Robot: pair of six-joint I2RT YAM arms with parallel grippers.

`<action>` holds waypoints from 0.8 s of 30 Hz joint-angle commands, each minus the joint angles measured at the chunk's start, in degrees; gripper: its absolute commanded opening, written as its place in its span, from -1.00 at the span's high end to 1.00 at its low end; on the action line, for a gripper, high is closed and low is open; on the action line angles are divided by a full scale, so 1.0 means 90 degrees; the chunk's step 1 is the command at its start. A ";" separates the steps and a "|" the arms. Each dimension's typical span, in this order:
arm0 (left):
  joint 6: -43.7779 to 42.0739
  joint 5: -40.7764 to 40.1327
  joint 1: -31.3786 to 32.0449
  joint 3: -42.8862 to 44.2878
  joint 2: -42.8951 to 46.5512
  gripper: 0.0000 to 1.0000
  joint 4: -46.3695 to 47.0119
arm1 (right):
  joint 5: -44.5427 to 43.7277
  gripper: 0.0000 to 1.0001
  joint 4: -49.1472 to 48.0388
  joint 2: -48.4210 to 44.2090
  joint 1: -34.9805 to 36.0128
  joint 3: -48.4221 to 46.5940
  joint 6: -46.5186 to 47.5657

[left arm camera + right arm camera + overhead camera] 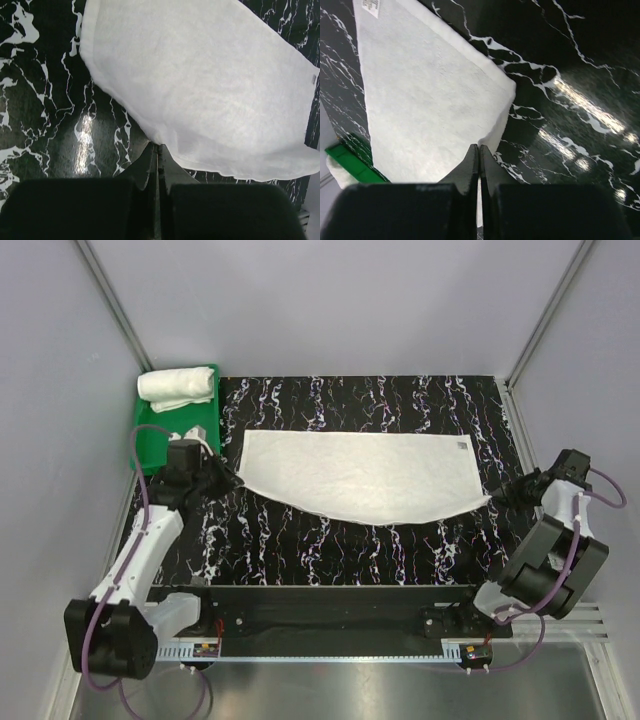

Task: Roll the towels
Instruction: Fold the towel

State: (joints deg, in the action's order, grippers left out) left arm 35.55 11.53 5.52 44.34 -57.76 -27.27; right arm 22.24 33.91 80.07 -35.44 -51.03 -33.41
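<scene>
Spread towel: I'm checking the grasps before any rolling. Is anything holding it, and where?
Yes, it seems: the left gripper is shut on the towel at its near left corner, the right gripper at its near right corner.

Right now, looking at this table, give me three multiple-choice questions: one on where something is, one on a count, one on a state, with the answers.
1. Where does the rolled towel lie? A) on the green tray B) mid-table C) by the right arm's base
2. How many white towels show? A) one B) two C) four
3. How do both hands' jaws stand? A) wide open B) shut C) one open, one shut

Answers: 1 A, it rests on the tray at the far left. 2 B, the roll plus the flat towel. 3 B, left hand and right hand show fingers pressed together at the flat towel's near corners.
</scene>
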 commanded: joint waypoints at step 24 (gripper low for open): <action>0.0142 -0.0383 -0.0066 0.2866 -0.3367 1.00 0.0784 | -0.0381 1.00 -0.0467 0.2733 0.1204 -0.3128 -0.0516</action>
State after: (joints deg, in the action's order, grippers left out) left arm 36.47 9.76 5.48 66.22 -86.98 -23.35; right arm 20.38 29.87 103.15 -24.91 -74.85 -37.01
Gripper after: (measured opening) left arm 0.012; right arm 0.012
